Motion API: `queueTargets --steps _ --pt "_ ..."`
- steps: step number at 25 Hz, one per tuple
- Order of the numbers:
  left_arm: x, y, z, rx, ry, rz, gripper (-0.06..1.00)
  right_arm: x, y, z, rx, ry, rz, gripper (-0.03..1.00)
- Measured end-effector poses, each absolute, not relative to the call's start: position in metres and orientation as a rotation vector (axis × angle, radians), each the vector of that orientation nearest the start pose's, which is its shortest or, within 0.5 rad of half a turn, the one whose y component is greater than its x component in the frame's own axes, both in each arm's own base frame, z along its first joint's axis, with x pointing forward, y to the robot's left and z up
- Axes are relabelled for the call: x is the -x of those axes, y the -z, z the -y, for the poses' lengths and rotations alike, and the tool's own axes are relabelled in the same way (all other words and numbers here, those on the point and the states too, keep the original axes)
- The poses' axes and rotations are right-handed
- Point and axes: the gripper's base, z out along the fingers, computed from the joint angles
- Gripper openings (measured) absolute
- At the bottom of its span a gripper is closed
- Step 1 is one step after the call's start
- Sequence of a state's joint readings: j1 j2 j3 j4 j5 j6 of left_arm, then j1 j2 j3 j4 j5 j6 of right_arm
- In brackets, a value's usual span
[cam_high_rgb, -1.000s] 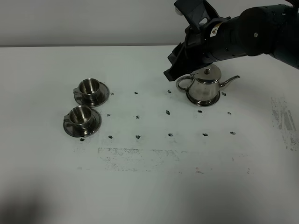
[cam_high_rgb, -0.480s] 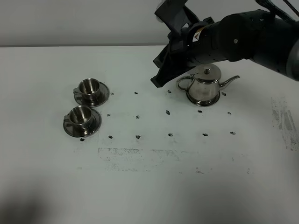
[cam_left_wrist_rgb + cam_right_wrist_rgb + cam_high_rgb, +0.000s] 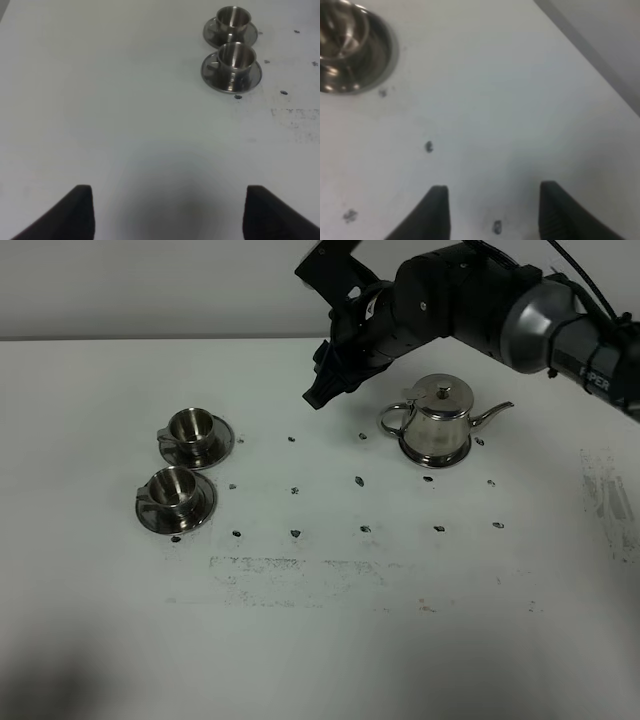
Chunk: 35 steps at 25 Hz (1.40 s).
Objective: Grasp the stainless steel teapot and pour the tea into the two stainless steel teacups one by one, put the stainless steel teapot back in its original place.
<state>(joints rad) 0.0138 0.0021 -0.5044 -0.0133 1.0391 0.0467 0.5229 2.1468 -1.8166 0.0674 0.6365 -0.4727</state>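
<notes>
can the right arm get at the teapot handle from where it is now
Probably yes: the right gripper is open and empty, up beside the teapot on its handle side, and nothing stands between them.

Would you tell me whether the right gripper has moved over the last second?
Yes. The right gripper has drawn leftward in the exterior view, away from the teapot, which stays put.

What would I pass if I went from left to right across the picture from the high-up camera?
nearer teacup, whose saucer edge sits furthest left → farther teacup → right gripper → stainless steel teapot, with its spout pointing on to the right
</notes>
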Motion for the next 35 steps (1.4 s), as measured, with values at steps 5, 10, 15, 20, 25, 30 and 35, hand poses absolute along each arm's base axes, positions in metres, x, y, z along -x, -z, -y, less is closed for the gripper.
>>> queueTargets --steps 5,10,15,20,25,30,35 --pt "0.004 -0.280 0.001 -0.034 -0.023 -2.020 0.61 -0.442 -0.213 -0.240 1.121 -0.060 -2.233 0.42" --pt "0.004 -0.280 0.001 -0.034 -0.023 -2.020 0.61 -0.448 -0.193 -0.236 1.118 -0.003 -2.279 0.43" --pt "0.004 -0.280 0.001 -0.034 -0.023 -2.020 0.61 -0.451 -0.186 -0.233 1.118 0.064 -2.290 0.43" --pt "0.004 -0.280 0.001 -0.034 -0.023 -2.020 0.61 -0.453 -0.174 -0.232 1.116 0.074 -2.315 0.43" --pt "0.004 -0.280 0.001 -0.034 -0.023 -2.020 0.61 -0.452 -0.164 -0.232 1.124 0.061 -2.365 0.43" --pt "0.004 -0.280 0.001 -0.034 -0.023 -2.020 0.61 -0.448 -0.161 -0.232 1.123 0.031 -2.428 0.43" --pt "0.004 -0.280 0.001 -0.034 -0.023 -2.020 0.61 -0.441 -0.159 -0.232 1.130 -0.014 -2.502 0.43"
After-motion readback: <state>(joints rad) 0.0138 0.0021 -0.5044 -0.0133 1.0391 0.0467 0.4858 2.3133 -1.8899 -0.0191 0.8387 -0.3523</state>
